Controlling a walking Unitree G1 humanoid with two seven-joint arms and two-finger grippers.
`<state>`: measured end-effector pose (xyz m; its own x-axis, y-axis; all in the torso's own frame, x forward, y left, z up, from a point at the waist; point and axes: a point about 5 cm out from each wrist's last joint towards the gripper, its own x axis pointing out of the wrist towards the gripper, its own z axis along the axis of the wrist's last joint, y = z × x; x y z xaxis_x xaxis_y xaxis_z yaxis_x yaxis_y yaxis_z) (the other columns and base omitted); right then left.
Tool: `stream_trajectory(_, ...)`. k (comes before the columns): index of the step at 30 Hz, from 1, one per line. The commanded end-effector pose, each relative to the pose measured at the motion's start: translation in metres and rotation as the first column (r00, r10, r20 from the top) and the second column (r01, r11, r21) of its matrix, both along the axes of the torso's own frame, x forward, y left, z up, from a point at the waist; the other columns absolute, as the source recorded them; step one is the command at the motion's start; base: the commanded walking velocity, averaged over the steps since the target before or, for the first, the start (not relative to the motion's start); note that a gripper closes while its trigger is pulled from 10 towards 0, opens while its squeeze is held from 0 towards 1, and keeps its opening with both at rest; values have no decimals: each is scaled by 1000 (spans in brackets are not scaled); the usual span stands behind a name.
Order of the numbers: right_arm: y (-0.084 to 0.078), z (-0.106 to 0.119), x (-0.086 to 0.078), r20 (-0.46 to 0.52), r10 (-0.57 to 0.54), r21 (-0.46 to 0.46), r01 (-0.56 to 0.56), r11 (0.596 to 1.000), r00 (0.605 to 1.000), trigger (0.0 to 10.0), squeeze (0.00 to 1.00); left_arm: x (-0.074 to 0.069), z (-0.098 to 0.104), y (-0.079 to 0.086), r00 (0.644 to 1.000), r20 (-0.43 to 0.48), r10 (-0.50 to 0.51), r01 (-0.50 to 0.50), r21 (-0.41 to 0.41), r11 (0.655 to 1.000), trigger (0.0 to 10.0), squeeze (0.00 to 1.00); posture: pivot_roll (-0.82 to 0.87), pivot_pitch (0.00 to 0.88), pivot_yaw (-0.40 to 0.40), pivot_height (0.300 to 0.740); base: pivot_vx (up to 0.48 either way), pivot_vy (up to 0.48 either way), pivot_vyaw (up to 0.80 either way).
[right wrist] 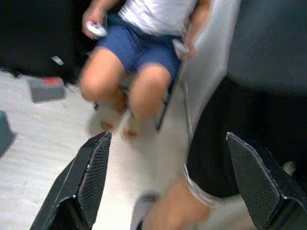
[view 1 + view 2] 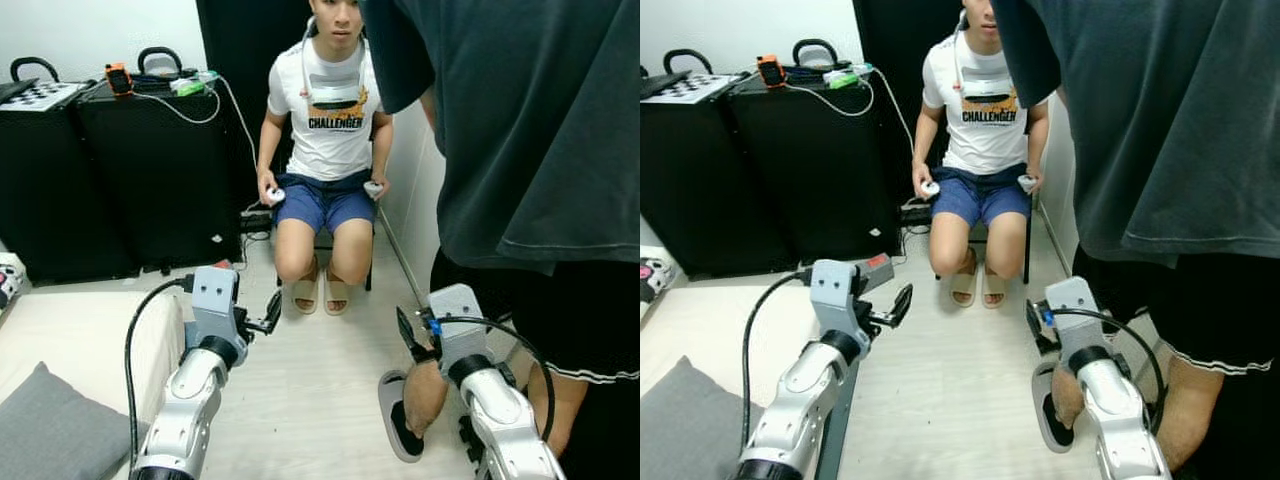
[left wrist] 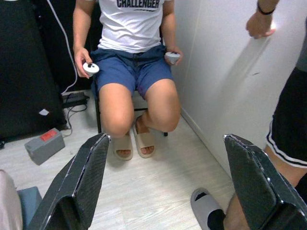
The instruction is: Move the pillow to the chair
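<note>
The pillow (image 2: 50, 430), grey and flat, lies at the near corner of a pale bed (image 2: 90, 335) on the robot's left, partly cut off by the frame's lower edge. The left gripper (image 3: 163, 182) hangs in the air beside the bed's outer edge, above the floor (image 2: 310, 380), apart from the pillow; its two black fingers (image 3: 81, 177) stand wide apart with nothing between them. The right gripper (image 1: 168, 177) hovers over the floor on the robot's right, its fingers (image 1: 254, 177) likewise spread wide and holding nothing; its wrist view is blurred. Straight ahead a person in a white shirt (image 2: 325, 100) and blue shorts sits on a chair (image 2: 368, 270) of which little more than a dark leg shows, a small white controller (image 2: 273, 195) in each hand and tan slippers (image 2: 320, 292) on the feet. Close on the right a second person in a dark shirt (image 2: 530, 120) and black shorts stands beside the right arm, a grey slipper (image 2: 398, 415) on the foot next to that gripper, one hand against a white wall (image 3: 225, 72). Along the back stands a black cabinet (image 2: 130, 180) with cables and an orange device (image 2: 118, 77) on its top edge. A grey box (image 3: 44, 145) with a red label lies on the floor by the cabinet's foot.
</note>
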<state>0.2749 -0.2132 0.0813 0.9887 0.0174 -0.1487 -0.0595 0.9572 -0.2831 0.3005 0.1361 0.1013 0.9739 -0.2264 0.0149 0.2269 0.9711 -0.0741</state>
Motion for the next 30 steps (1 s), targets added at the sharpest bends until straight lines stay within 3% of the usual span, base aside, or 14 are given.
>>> stream_trajectory(1,-10,-10,-4,-37,-59,25,60,998,998,10000,0,0,-3,8,1000,-9,19,-19,7,1000,10000,0,-4,0,32,740,0,0,0)
stream_trajectory(4,-21,-20,-9,-98,-108,32,111,993,989,10000,0,1,-5,11,1000,-16,26,-26,7,1000,10000,0,-6,0,33,740,0,0,0)
stream_trajectory(14,-24,-22,-10,-112,-118,39,123,992,987,10000,0,1,-6,12,999,-18,28,-28,7,1000,10000,0,-6,0,33,740,0,0,0)
stream_trajectory(15,-38,-54,-24,-230,-188,37,202,979,955,10000,0,0,-28,28,992,-103,79,-76,34,997,10000,0,-13,0,30,740,0,0,0)
stream_trajectory(16,-38,-54,-24,-230,-188,37,202,979,955,10000,0,0,-28,28,992,-103,79,-76,34,997,10000,0,-13,0,30,740,0,0,0)
stream_trajectory(18,-53,-100,-56,-411,-271,53,320,946,870,10000,0,-11,-71,60,942,-282,184,-160,106,981,10000,0,-11,0,33,740,0,0,0)
stream_trajectory(19,-53,-100,-56,-411,-271,53,320,946,870,10000,0,-11,-71,60,942,-282,184,-160,106,981,10000,0,-11,0,33,740,0,0,0)
stream_trajectory(20,-55,-110,-65,-453,-284,63,348,935,845,10000,0,-17,-83,69,919,-332,214,-178,134,975,10000,0,-11,0,33,740,0,0,0)
stream_trajectory(22,-52,-117,-70,-477,-283,50,347,936,832,10000,0,-24,-96,75,886,-397,239,-190,160,969,10000,0,-11,0,34,740,0,0,0)
stream_trajectory(26,-51,-118,-71,-481,-286,38,346,937,828,10000,0,-26,-100,77,877,-414,245,-193,163,967,10000,0,-11,0,34,740,0,0,0)
stream_trajectory(30,-42,-133,-82,-536,-273,51,353,934,799,10000,0,-36,-115,85,827,-484,287,-233,171,957,10000,0,-11,0,38,740,0,0,0)
